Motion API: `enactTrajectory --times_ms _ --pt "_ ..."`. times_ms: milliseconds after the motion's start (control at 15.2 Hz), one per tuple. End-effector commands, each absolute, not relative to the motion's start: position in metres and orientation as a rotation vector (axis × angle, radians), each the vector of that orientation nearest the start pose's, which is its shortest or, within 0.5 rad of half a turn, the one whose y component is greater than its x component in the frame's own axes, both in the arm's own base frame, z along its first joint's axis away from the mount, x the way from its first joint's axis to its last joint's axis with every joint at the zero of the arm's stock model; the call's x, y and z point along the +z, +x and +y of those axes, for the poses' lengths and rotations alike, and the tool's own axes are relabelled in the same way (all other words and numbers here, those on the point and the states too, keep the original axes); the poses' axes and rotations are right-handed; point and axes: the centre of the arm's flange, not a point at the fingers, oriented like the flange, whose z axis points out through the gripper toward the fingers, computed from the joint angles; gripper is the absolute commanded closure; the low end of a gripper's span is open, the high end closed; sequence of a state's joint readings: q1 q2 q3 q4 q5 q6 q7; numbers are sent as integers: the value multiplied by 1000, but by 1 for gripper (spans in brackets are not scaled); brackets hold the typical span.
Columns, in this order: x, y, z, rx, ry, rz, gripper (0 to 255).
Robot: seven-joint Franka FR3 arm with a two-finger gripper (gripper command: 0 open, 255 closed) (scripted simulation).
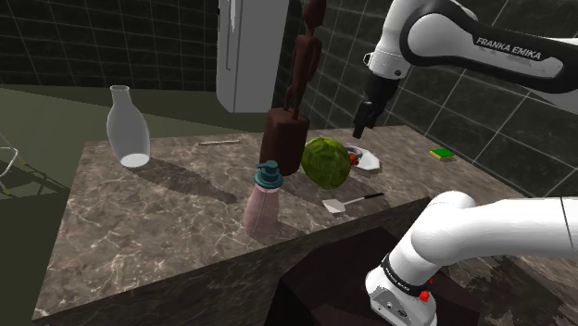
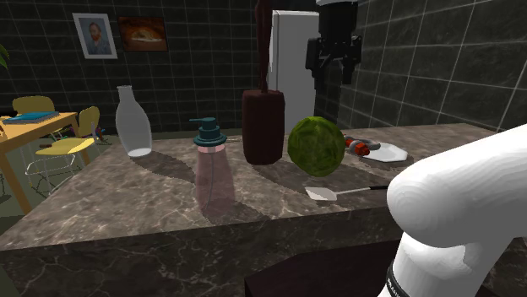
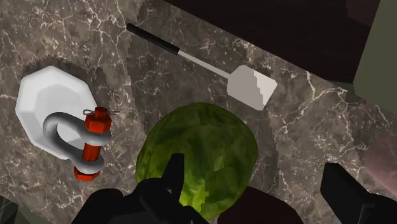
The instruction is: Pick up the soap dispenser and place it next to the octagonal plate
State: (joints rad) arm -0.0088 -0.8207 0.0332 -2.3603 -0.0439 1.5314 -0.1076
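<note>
The soap dispenser [image 1: 264, 199] [image 2: 211, 169] is a pink see-through bottle with a teal pump. It stands upright near the marble counter's front edge. The white octagonal plate [image 1: 368, 161] [image 2: 387, 153] [image 3: 38, 95] lies farther back, toward the shoulder view's right, and carries a grey shackle with a red pin [image 3: 86, 141]. My black gripper [image 1: 364, 119] [image 2: 334, 72] [image 3: 254, 175] hangs open well above the counter, over a green round cabbage [image 3: 200, 153] beside the plate. Nothing is between its fingers. The dispenser is well away from it, beyond the cabbage.
The cabbage [image 1: 326, 159] [image 2: 316, 145] sits between dispenser and plate. A tall dark brown statue [image 1: 282, 139] [image 2: 263, 126] stands behind the dispenser. A white spatula [image 1: 350, 201] [image 3: 210, 63] lies near the front edge. A clear glass bottle [image 1: 127, 130] stands at the far corner; a sponge [image 1: 443, 155] lies beyond the plate.
</note>
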Motion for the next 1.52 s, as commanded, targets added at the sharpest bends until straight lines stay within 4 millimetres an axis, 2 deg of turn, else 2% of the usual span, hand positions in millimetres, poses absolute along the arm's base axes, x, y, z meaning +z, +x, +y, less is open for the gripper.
enactTrajectory --times_ms 0,726,1452 --pt "596 293 6 19 -3203 -192 0" --pt "575 326 155 14 -3263 -242 0" --pt "546 355 304 9 -3322 -294 0"
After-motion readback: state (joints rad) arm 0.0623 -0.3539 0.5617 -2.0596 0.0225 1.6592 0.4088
